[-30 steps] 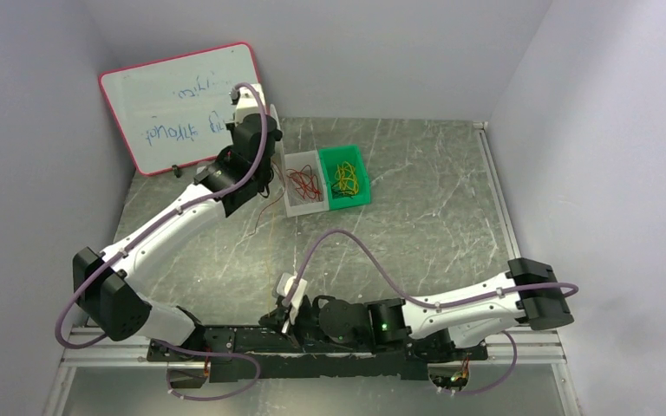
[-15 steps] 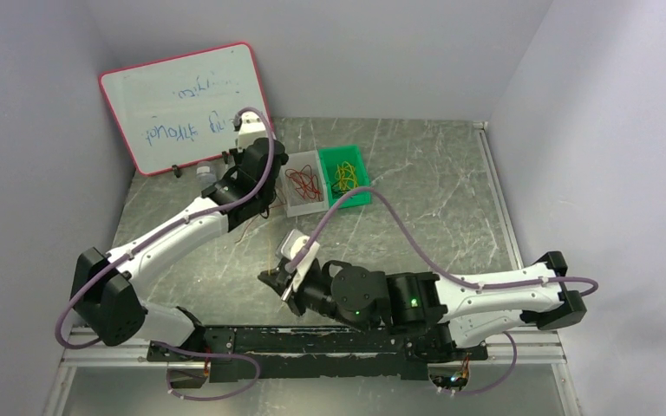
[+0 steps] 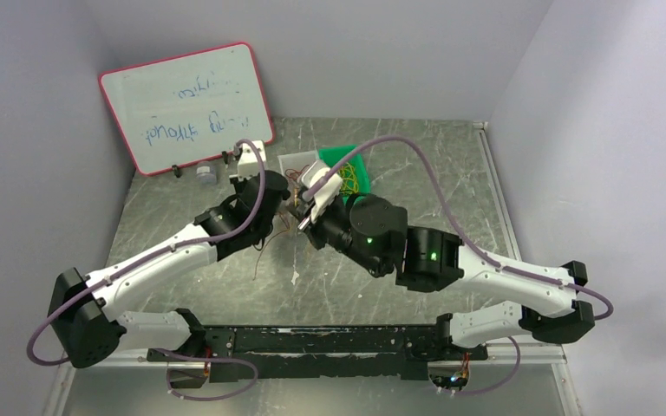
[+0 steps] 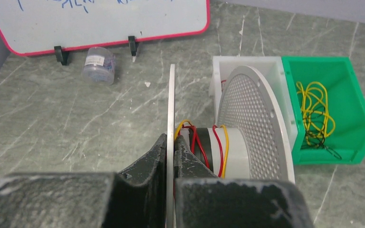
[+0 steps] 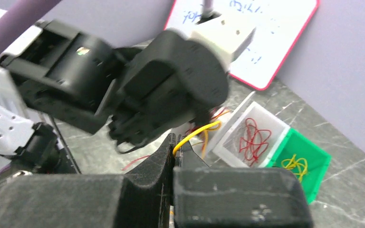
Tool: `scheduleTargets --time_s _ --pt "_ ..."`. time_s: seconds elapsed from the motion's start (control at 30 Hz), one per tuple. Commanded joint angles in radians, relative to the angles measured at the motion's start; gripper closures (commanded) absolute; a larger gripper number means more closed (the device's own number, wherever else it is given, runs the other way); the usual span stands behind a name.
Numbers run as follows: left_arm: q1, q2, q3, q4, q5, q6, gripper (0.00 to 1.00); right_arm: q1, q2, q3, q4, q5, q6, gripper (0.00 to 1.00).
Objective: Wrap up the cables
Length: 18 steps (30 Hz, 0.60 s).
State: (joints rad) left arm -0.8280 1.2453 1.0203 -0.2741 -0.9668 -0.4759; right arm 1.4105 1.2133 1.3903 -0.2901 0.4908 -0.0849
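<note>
A spool with a thin flat flange [image 4: 171,109] and a perforated flange [image 4: 254,118] is held on edge by my left gripper [image 4: 171,142], which is shut on the flat flange. Red and yellow cables [image 4: 221,147] loop round its pale hub. My right gripper [image 5: 175,145] is shut on a yellow cable [image 5: 197,131] that runs toward the left wrist [image 5: 171,90]. In the top view both grippers meet just left of the bins, left gripper [image 3: 256,182] to the left of right gripper [image 3: 302,218]. A loose red cable [image 3: 269,247] trails on the table.
A white bin [image 5: 233,130] of red cables and a green bin [image 4: 356,109] of yellow cables sit side by side behind the spool. A whiteboard [image 3: 186,104] leans at the back left, with a small jar [image 4: 99,65] in front of it. Walls close in the sides.
My right arm swung from the near edge up to the spool beside the left gripper. The left wrist came down and toward the near side with the spool.
</note>
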Motion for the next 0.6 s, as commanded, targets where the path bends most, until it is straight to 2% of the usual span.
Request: scheduleTargets --time_s 0.0,0.27,0.57 --pt "-0.043 -0.051 -0.032 -0.005 -0.066 -0.059 0.93 -0.071 0.013 0.080 -0.049 -0.093 -0.057 1.00" --pt "-0.105 -0.025 -0.067 -0.077 -0.095 -0.152 0.93 -0.152 0.070 0.180 -0.041 -0.157 -0.087 1.00" --pt "-0.230 -0.044 -0.099 -0.155 -0.154 -0.226 0.93 -0.299 0.126 0.237 -0.041 -0.230 -0.101 1.00"
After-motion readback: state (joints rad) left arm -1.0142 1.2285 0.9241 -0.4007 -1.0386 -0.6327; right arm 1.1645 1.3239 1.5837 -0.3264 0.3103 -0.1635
